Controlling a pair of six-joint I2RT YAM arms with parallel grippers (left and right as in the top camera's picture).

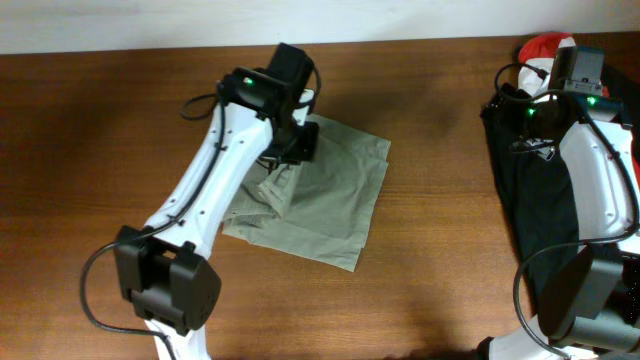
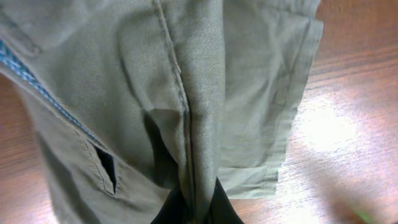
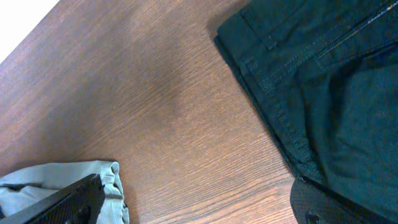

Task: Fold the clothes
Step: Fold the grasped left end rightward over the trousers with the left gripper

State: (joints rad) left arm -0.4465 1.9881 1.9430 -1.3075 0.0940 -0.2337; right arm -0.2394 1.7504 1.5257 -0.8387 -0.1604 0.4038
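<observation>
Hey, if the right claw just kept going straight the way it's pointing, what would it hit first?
Most likely the bare wooden table. The open right claw points at wood just beside the edge of the black garment, though depth is hard to judge.

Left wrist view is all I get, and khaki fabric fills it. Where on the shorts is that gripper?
Observer: From overhead, the left gripper is near the middle of the khaki shorts, a little to the robot's left, where the cloth is bunched.
Operator: Is the rest flat?
Observer: Mostly. The right half lies spread on the table, and there is a crumpled ridge toward the left side.
Operator: Is the right arm busy?
Observer: No. The right gripper is open over bare wood at the edge of the black garment and holds nothing.
</observation>
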